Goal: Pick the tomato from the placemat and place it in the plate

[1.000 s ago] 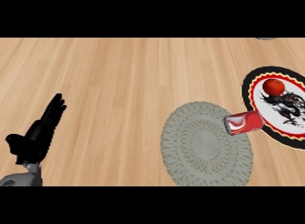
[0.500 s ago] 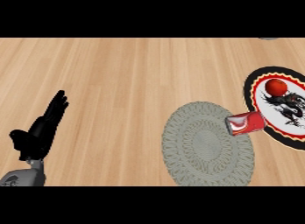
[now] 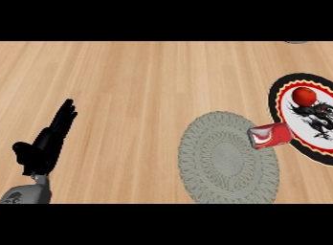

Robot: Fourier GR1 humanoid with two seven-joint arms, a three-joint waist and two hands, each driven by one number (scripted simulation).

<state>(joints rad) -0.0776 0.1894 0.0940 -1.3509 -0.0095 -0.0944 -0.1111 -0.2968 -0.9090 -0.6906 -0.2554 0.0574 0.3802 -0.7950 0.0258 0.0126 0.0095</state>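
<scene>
The red tomato [image 3: 304, 95] lies on the round plate [image 3: 279, 98], which has a black and red rim and a dark dragon drawing, at the right edge of the head view. The grey woven placemat [image 3: 226, 162] spreads out just left of the plate, with nothing on its middle. My left hand [image 3: 46, 143] stands open with its fingers slanting up to the right at the lower left, far from the mat and the plate. My right hand does not show.
A red can [image 3: 270, 135] lies on its side across the placemat's upper right edge, touching the plate's rim. A small grey object [image 3: 294, 42] peeks in at the top right. Wooden counter [image 3: 141, 86] fills everything else.
The view has shifted a little: the plate, mat and can sit slightly further right and the left hand slightly higher. Nothing was taken hold of or let go.
</scene>
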